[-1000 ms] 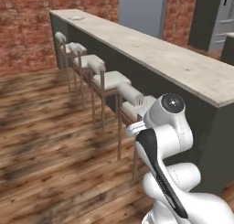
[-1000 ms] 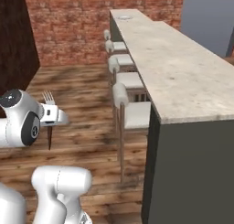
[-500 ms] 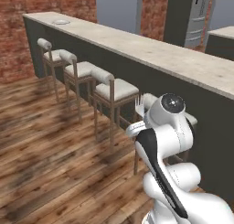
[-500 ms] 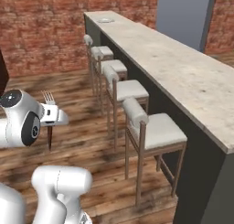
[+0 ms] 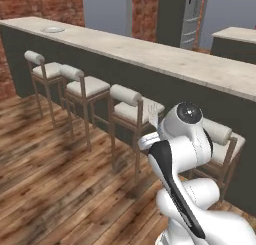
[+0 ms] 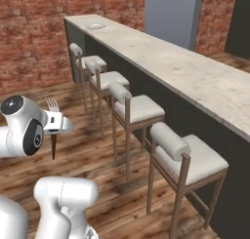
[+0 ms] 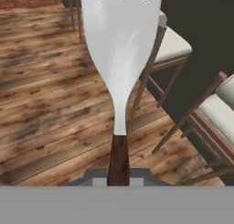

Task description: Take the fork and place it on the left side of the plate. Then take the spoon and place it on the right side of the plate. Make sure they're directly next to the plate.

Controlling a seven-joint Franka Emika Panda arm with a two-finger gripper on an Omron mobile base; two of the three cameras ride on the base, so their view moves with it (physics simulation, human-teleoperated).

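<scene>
White tines, dark handle: the fork [image 7: 119, 67] stands upright in the hand view, its white head up, its brown handle running down between the fingers.
Fingers: clenched on the fork's handle; in the right base view the gripper [image 6: 53, 128] holds it beside the white arm, tines above, dark handle hanging below.
Fork, left base view: the tines [image 5: 153, 109] rise just behind the arm's round wrist joint.
Plate: the plate [image 6: 95, 26] lies at the far end of the bench, well apart from the fork; the left base view has it at [image 5: 52, 29].
Bench: a long pale stone top [image 6: 185, 72] on a dark body, running away toward a brick wall [image 6: 29, 43].
Stools: four padded stools along the bench's near side, the closest at [image 6: 188, 157].
Floor: brown wooden planks [image 7: 50, 113] under the held fork.
</scene>
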